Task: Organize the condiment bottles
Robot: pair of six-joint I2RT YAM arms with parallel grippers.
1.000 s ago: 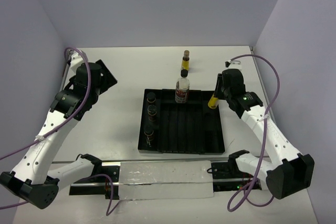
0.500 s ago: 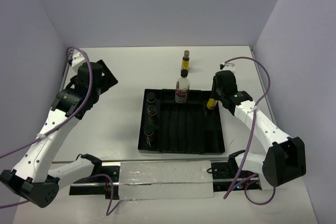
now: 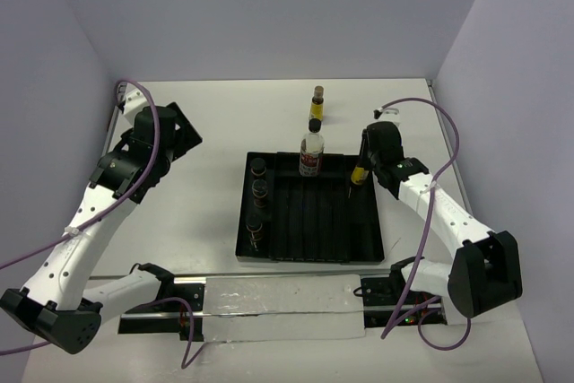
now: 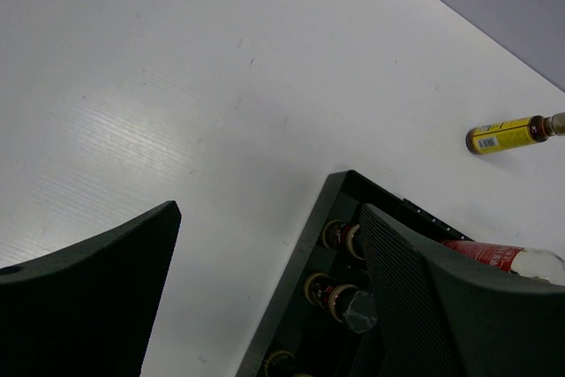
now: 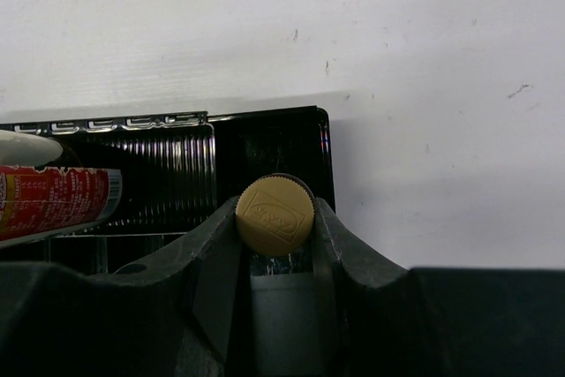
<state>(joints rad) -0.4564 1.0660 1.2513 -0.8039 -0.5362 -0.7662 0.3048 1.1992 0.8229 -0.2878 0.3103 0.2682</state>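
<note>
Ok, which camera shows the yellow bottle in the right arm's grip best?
Top external: the yellow bottle shows its body, clamped in the right jaws over the tray's far right corner. Right wrist shows only its round yellow end between the jaws. Left wrist misses it; it shows another yellow bottle standing beyond the tray.

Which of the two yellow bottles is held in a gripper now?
The yellow bottle over the far right corner of the black tray: the right gripper is shut on it. The other yellow bottle is on the table beyond the tray, untouched.
</note>
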